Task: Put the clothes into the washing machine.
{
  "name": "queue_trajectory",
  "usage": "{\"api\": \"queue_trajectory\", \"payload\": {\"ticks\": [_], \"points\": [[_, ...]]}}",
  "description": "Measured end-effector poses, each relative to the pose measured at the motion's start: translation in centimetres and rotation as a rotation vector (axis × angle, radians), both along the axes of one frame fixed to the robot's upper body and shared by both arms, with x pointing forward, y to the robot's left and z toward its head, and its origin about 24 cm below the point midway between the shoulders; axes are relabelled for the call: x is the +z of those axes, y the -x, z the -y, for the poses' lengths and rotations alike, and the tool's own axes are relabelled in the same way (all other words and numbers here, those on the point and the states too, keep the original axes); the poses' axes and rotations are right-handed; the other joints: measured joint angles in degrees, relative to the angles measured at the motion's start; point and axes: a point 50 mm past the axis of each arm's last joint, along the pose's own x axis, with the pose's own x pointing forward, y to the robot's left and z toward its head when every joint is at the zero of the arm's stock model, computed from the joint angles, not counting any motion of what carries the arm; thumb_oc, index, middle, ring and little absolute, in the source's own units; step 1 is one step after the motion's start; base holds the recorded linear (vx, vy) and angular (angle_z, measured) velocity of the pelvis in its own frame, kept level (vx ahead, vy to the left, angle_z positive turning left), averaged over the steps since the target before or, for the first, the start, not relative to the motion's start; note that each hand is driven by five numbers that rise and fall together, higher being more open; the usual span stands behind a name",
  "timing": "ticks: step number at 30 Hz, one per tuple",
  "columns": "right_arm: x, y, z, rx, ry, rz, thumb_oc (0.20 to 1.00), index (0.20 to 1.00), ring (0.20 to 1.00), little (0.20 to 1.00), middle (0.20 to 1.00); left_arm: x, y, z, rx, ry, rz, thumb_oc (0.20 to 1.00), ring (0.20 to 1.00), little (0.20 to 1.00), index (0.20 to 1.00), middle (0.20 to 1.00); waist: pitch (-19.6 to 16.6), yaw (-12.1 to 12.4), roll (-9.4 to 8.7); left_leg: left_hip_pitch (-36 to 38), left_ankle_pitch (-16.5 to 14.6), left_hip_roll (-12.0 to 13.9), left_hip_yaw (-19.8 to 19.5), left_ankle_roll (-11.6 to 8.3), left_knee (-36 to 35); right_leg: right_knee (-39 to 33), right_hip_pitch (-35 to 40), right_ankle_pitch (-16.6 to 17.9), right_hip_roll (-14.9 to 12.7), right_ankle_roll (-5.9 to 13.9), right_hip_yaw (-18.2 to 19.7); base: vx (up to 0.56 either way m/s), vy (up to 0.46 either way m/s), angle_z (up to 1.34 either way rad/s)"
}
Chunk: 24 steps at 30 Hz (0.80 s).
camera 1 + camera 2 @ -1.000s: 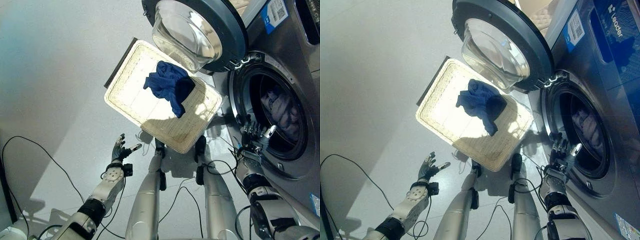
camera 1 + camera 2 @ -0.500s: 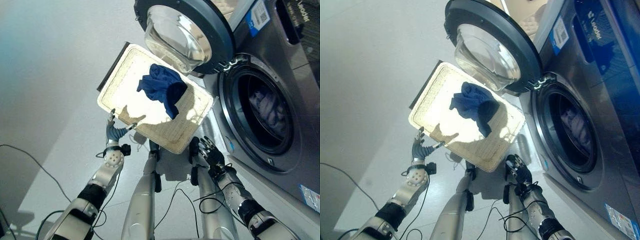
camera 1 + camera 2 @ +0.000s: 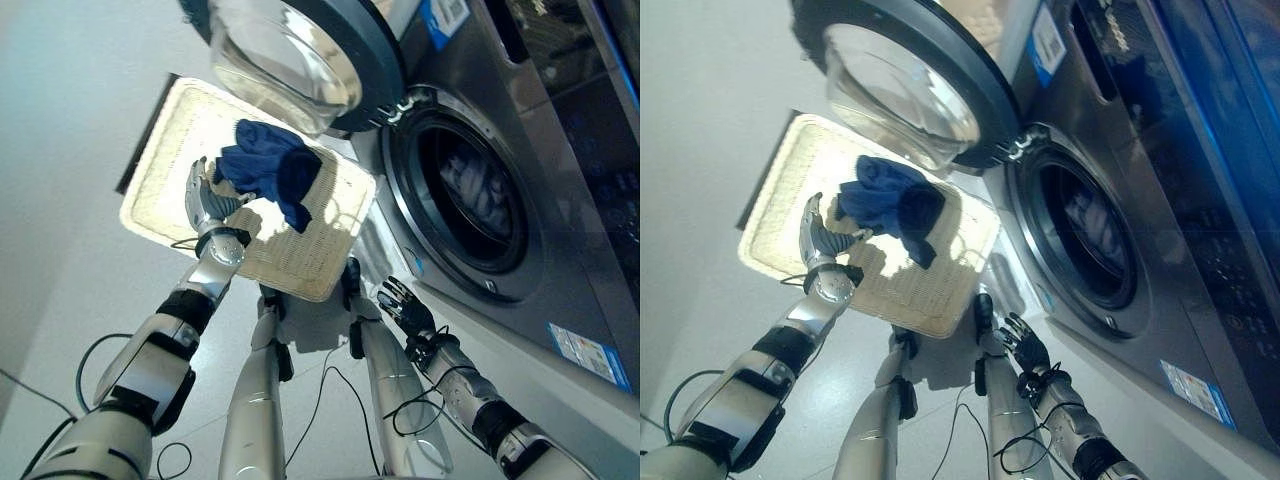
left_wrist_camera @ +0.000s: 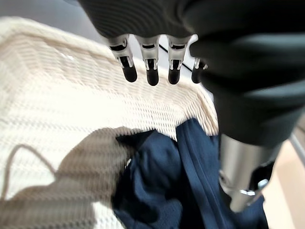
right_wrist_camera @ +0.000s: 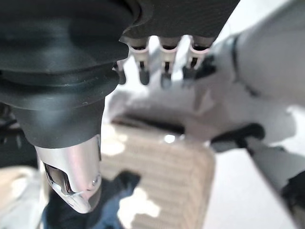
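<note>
I see left robot hand (image 3: 205,200) open over basket (image 3: 160,190), beside blue cloth (image 3: 268,172) | right robot hand (image 3: 405,310) open, empty, below washer (image 3: 460,190)

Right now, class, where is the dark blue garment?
The dark blue garment lies in the cream woven basket on the floor, below the open washer door, beside the left hand.

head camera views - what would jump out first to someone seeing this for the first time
The dark blue garment bunched in the pale wicker basket on the floor stands out most, with the left hand open right beside it over the basket. Next is the washing machine, its round door swung open above the basket and pale laundry already in the drum. The right hand hangs open low by the machine's front.
</note>
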Motion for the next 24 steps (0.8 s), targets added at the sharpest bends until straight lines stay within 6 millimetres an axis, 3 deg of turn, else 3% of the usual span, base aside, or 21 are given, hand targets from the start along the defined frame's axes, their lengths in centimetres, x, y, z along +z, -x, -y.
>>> {"api": "queue_trajectory", "payload": {"ticks": [6,8,16,17,18,19,24], "points": [[-0.6,1.8,-0.9,0.114,0.004,-0.002,1.000,1.000,1.000,1.000,1.000,0.4,-0.5,-2.6,0.180,-0.046,-0.079,1.000,1.000,1.000,1.000,1.000,0.0,-5.5,-1.82,-3.9,-3.8,0.8,3.2,0.60,5.4,-0.8,-2.7,1.1,0.4,0.57,2.7,0.05,0.048,-0.25],[-0.5,2.0,-1.1,0.127,-0.003,0.020,1.000,1.000,1.000,1.000,1.000,0.9,-0.6,-3.2,0.217,-0.053,-0.079,1.000,1.000,1.000,1.000,1.000,-0.1,-5.4,-2.62,-5.5,-5.0,1.4,3.6,0.28,7.5,-0.6,-3.8,1.1,0.7,0.55,2.9,0.02,0.000,-0.18],[1.1,1.9,-1.1,0.170,-0.048,0.139,1.000,1.000,1.000,1.000,1.000,5.7,-0.9,-5.9,0.343,-0.129,-0.024,1.000,1.000,1.000,1.000,1.000,-0.3,-8.9,-3.80,-14.9,-7.2,3.7,3.7,0.20,14.5,1.9,-11.6,1.5,2.1,-0.11,3.0,0.03,-0.028,-0.07],[1.1,1.9,-1.1,0.169,-0.051,0.140,1.000,1.000,1.000,1.000,1.000,5.8,-0.9,-6.0,0.349,-0.130,-0.024,0.906,0.906,0.906,0.906,0.906,-0.3,-9.1,-3.80,-15.2,-7.3,3.8,3.7,0.19,14.7,2.1,-11.9,1.5,2.1,-0.09,3.0,0.03,-0.050,-0.04],[1.1,1.9,-1.0,0.167,-0.059,0.143,1.000,1.000,1.000,1.000,1.000,6.0,-0.9,-6.2,0.360,-0.130,-0.029,0.263,0.263,0.263,0.263,0.263,-0.3,-9.4,-3.88,-15.8,-7.5,3.9,3.6,0.04,15.2,2.7,-12.6,1.2,2.2,0.16,3.0,0.02,-0.046,0.00],[1.2,1.9,-1.1,0.166,-0.070,0.151,1.000,1.000,1.000,1.000,1.000,6.6,-1.0,-6.2,0.368,-0.133,-0.022,0.200,0.200,0.200,0.200,0.200,-0.5,-9.7,-4.09,-17.1,-7.6,4.0,3.5,0.04,15.9,3.5,-14.0,1.0,2.2,0.12,3.0,0.02,-0.040,0.02],[1.6,1.8,-1.3,0.159,-0.097,0.166,1.000,1.000,1.000,1.000,1.000,9.3,-0.7,-7.3,0.414,-0.155,0.051,0.200,0.200,0.200,0.200,0.200,-0.5,-9.6,-4.16,-19.7,-7.2,4.1,3.5,0.41,16.5,4.5,-16.8,1.2,2.2,-0.11,3.1,0.00,-0.007,0.00]]}}
